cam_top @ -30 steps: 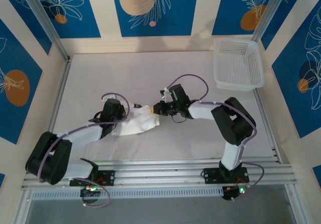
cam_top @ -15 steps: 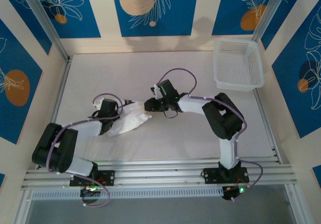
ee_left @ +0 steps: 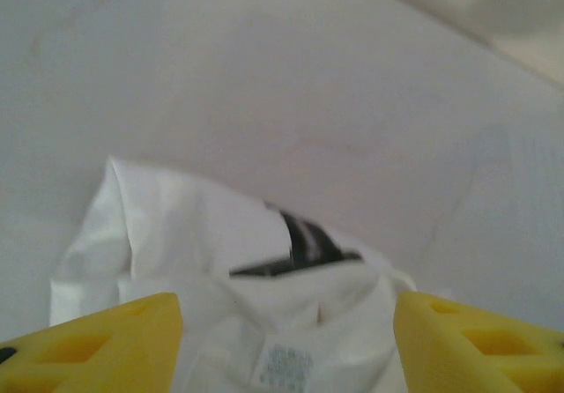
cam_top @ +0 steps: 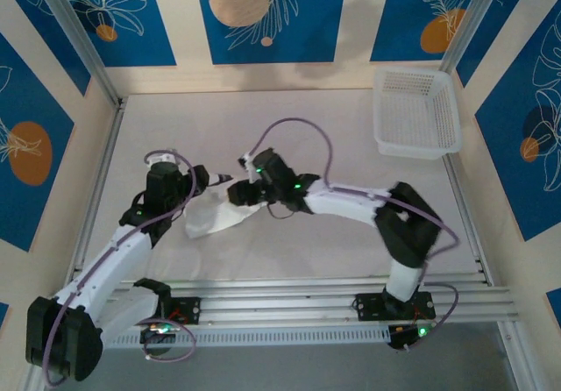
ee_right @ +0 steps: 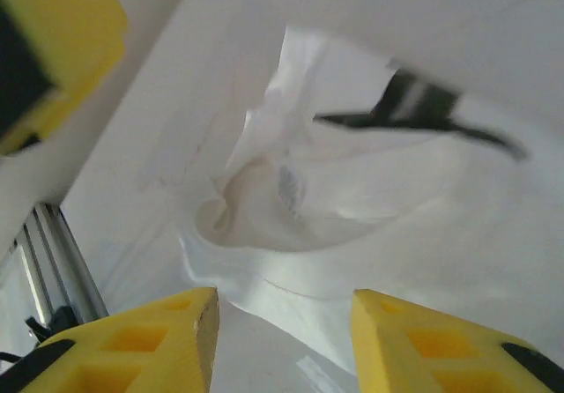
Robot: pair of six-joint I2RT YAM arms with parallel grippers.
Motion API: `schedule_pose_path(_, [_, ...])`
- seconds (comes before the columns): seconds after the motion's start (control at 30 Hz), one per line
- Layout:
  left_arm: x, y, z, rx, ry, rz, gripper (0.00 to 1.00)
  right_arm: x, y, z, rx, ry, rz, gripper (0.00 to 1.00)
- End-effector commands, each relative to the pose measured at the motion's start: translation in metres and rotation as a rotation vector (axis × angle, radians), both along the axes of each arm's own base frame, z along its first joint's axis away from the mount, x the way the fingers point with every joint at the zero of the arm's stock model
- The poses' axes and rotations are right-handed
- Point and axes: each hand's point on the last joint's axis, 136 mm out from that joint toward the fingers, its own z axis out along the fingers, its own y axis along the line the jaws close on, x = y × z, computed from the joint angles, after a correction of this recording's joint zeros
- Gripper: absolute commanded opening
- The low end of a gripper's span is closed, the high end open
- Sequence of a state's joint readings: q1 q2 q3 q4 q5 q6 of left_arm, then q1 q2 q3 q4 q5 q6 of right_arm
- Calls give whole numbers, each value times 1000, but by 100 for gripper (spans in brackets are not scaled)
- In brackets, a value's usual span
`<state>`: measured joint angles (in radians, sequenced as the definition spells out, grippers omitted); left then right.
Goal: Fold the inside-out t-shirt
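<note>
The inside-out t-shirt (cam_top: 216, 216) lies bunched in a small white heap left of the table's middle. In the left wrist view the t-shirt (ee_left: 203, 234) shows a dark patch (ee_left: 304, 241) and a neck label (ee_left: 286, 362). My left gripper (cam_top: 213, 179) hovers just above the heap's far-left end, and in its own view the left gripper (ee_left: 286, 349) is open, its yellow fingers (ee_left: 97, 344) wide apart over the cloth. My right gripper (cam_top: 237, 195) is at the heap's right end. That right gripper (ee_right: 282, 340) is also open, with the crumpled t-shirt (ee_right: 352, 190) just beyond its tips.
A white mesh basket (cam_top: 417, 110) stands at the back right corner. Aluminium rails (cam_top: 289, 295) run along the near edge, and a metal frame bar (cam_top: 98, 176) borders the left side. A yellow finger of the left gripper (ee_right: 53, 49) shows at the top left of the right wrist view.
Both grippers moved left with the t-shirt, then opened and let go of it. The left arm has stretched out from its folded pose, and the heap now lies further left.
</note>
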<state>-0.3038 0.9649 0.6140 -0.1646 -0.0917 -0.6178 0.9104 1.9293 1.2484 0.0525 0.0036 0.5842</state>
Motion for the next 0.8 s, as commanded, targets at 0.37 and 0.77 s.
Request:
schedule_pose_path(0.37, [-72, -59, -42, -47, 189, -260, 60, 30, -64, 60, 189, 19, -350, 45])
schedule_pose_path(0.77, [20, -36, -105, 227, 324, -148, 67, 0, -183, 87, 184, -81, -594, 47])
